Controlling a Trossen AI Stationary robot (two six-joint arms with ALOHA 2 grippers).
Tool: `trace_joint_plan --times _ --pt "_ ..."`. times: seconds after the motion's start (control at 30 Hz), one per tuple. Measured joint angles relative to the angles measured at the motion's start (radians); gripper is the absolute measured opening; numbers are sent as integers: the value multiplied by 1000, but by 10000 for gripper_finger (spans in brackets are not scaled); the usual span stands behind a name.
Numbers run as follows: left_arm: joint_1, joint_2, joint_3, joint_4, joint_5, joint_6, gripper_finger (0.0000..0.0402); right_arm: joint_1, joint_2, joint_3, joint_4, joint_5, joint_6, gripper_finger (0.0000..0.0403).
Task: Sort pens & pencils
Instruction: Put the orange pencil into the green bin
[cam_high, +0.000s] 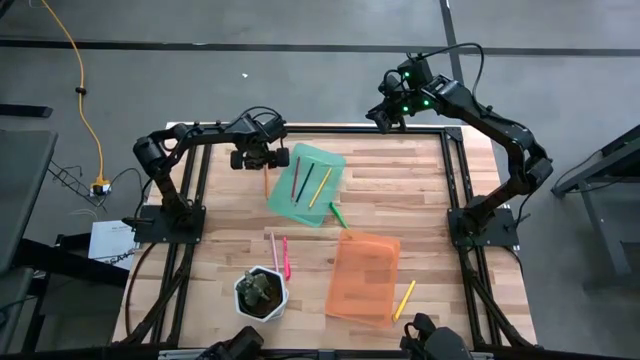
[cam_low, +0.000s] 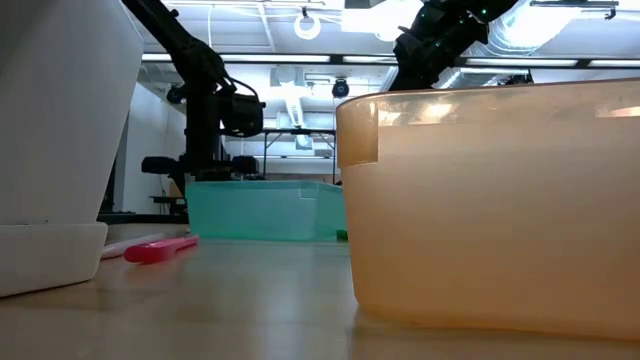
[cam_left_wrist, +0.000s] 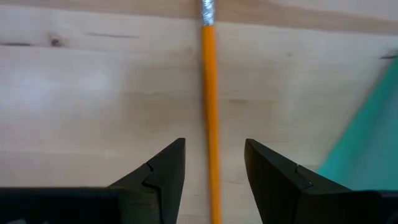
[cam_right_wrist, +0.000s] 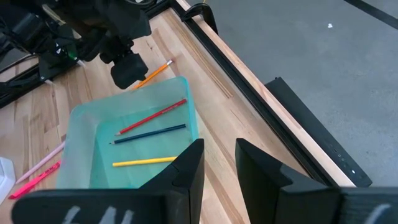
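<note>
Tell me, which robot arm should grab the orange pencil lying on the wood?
Probably the left. The left gripper hangs open right over the orange pencil, beside the green tray. The right gripper waits far off at the table's edge.

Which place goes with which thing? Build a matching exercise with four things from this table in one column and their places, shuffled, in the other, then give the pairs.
Things:
1. orange pencil
2. red pencil
3. pink pen
4. yellow pencil

Places:
A. inside the green tray
B. beside the orange tray
C. near the plant pot
D. between the left end effector fingers

Pairs: 1-D, 2-A, 3-C, 4-B
</note>
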Motion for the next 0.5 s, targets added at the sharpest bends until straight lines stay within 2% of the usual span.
trace_joint_plan --times 0.37,0.5 --pt "0 0 0 4 8 -2 154 0 0 0 0 0 0 83" --pt "0 0 0 9 9 -47 154 0 0 0 0 0 0 83"
